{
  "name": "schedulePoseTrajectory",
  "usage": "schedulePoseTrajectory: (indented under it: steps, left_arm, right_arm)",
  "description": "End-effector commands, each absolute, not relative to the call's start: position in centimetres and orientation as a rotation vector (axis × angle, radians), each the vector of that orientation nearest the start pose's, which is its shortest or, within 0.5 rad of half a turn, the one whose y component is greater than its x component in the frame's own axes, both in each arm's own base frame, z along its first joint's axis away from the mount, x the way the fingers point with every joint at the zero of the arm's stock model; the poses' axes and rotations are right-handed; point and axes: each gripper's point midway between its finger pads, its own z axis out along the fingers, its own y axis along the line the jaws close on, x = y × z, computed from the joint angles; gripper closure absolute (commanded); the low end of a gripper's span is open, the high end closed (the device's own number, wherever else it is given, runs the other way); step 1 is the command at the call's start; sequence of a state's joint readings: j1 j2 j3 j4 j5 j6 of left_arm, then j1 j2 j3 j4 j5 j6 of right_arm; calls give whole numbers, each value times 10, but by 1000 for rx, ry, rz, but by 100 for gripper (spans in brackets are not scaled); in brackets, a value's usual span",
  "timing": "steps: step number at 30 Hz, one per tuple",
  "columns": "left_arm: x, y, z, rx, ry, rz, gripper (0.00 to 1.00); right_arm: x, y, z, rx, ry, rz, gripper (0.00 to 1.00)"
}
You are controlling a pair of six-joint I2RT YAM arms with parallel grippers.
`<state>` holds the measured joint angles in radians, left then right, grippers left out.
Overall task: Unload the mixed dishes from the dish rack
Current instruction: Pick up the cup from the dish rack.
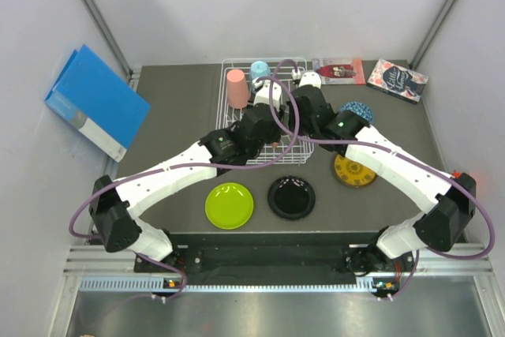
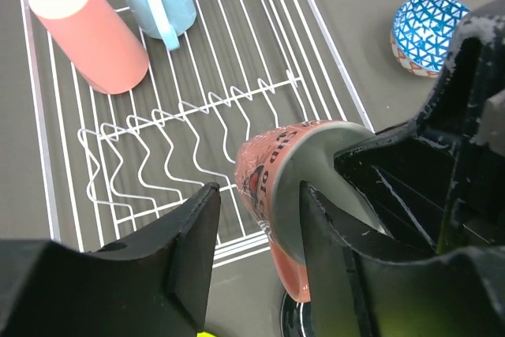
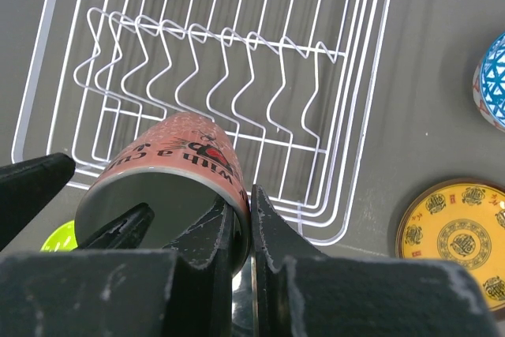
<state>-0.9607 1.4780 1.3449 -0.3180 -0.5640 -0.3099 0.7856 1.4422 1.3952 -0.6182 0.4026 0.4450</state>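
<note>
A salmon cup [image 3: 177, 155] with dark lettering hangs tilted above the near edge of the white wire dish rack [image 1: 229, 116]. My right gripper [image 3: 241, 203] is shut on its rim, one finger inside and one outside. My left gripper [image 2: 256, 195] straddles the opposite side of the rim, open, with one finger in the cup's mouth and a gap between the other finger and the outer wall. A pink cup [image 1: 237, 88] and a light blue mug [image 1: 259, 70] lie in the rack's far-left part. The arms hide the held cup in the top view.
On the table lie a lime-green plate [image 1: 229, 204] and a black plate [image 1: 291, 197] in front of the rack, a yellow patterned plate [image 1: 353, 170] and a blue patterned bowl [image 1: 357, 110] to its right. Two books [image 1: 339, 70] lie at the back, a blue binder [image 1: 95, 100] leans at the left wall.
</note>
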Motion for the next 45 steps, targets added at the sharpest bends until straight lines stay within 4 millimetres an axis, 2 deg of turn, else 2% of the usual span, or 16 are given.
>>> schedulePoseTrajectory:
  steps: [1,4,7,8,9,11,20,23,24,25,28,36,41,42,44,45]
  left_arm:
    - [321,-309,272,268,1923,-244,49]
    - [322,-311,269,276,1927,-246,53]
    - [322,-313,266,282,1933,-245,68]
    - [322,-313,266,282,1933,-245,83]
    - [322,-314,264,289,1936,-248,91]
    - [321,-314,263,292,1940,-244,100]
    - [319,-315,261,298,1945,-261,100]
    - [318,-318,263,309,1942,-281,100]
    - [317,-318,265,309,1938,-290,100]
    - [317,-318,265,311,1938,-293,100]
    - [316,-321,267,316,1933,-310,100]
    - [320,-318,273,285,1911,-301,100]
    - [335,-296,290,195,1875,-251,100]
    - [338,-292,292,179,1875,-248,100]
    - [349,-275,296,128,1885,-220,100]
    - [353,-270,298,96,1889,-221,100]
  right_arm:
    - [325,261,303,-114,2022,366,100]
    - [323,264,305,-120,2015,382,100]
    - [322,265,306,-124,2009,396,100]
    - [321,265,306,-124,2009,396,100]
    - [321,265,306,-123,2008,399,100]
    - [320,265,307,-124,2006,404,100]
    - [316,262,310,-122,1985,420,99]
    - [315,262,315,-124,1966,438,87]
    - [314,262,316,-126,1962,444,80]
    - [313,262,318,-130,1958,449,67]
    - [312,262,318,-138,1956,453,54]
    - [311,261,321,-129,1942,464,47]
    - [310,231,346,50,1821,465,33]
    - [303,219,363,94,1765,489,31]
    - [300,202,372,171,1693,494,29]
    - [291,188,387,210,1639,518,27]
